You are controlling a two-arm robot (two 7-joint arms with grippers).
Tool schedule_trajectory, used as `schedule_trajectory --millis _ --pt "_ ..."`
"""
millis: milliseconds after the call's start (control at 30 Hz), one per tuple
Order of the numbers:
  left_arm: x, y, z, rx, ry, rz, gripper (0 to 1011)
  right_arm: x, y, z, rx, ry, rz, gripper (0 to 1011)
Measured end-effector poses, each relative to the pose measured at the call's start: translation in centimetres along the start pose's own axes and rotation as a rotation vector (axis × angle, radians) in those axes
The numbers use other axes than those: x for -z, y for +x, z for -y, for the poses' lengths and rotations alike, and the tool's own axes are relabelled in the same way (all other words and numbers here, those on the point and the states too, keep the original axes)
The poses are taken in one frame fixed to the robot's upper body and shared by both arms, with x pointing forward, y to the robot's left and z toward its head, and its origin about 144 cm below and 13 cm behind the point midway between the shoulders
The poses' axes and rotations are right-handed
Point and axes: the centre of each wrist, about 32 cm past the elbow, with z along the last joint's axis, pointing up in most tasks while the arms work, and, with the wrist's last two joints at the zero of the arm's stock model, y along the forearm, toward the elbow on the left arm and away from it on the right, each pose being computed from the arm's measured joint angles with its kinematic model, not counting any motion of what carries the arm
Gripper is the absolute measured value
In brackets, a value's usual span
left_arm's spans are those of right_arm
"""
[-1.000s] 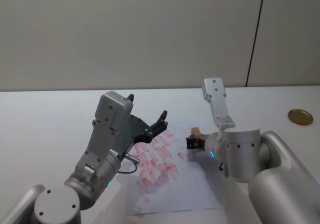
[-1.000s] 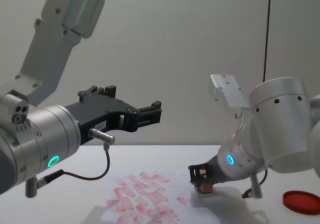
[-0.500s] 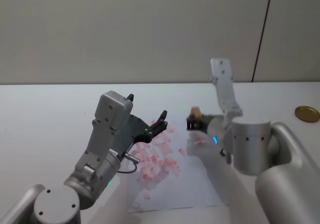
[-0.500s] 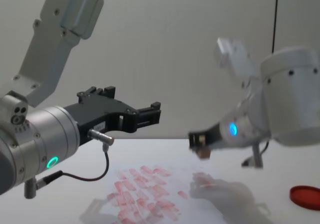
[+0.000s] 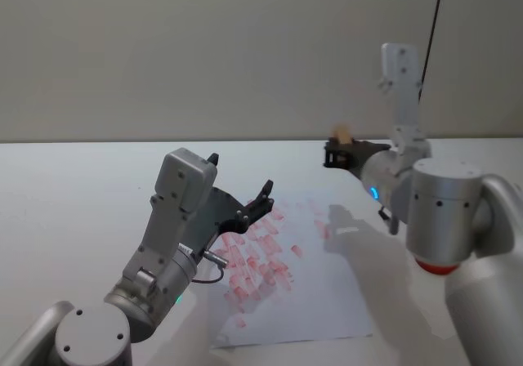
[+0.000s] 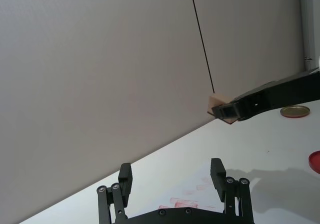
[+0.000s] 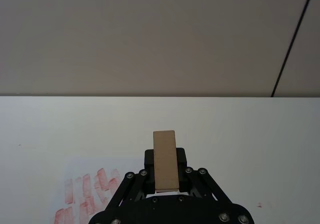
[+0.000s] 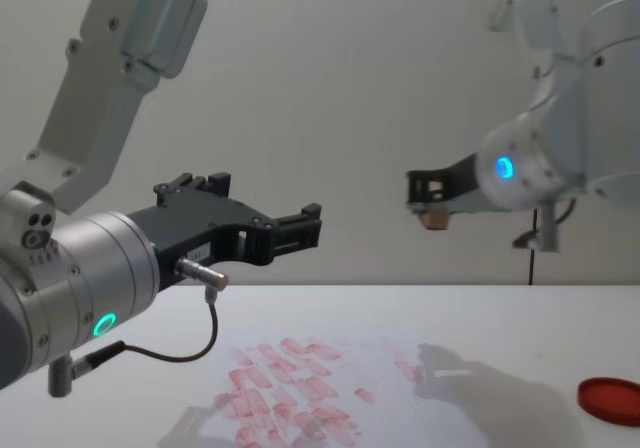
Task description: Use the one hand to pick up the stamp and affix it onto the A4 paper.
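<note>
A white bench (image 5: 65, 186) carries the A4 paper (image 5: 319, 301), a white sheet lying flat near the front edge, its left half covered with rows of red-pink rectangular imprints. The left gripper (image 8: 285, 230) hangs above that printed patch, its black fingers (image 6: 218, 175) spread apart and pinching nothing. The right gripper (image 5: 337, 154) is raised high over the sheet's far right corner, well clear of the paper, its jaws pressed onto the stamp (image 7: 165, 160), a small tan wooden block standing up between them. A flat red ink pad (image 8: 610, 400) sits by the bench's right edge. A gold disc (image 6: 294, 111) lies farther back on the right.
</note>
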Motion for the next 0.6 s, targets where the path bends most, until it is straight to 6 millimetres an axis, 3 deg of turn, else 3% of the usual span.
schedule_trajectory --millis 233,600 --pt "0.0 0.0 0.0 0.000 0.000 0.000 993 0.4 1.4 1.1 0.051 -0.001 -0.023 219" --pt "0.0 0.0 0.0 0.000 0.000 0.000 993 3.0 4.1 3.2 0.149 -0.036 -0.047 219"
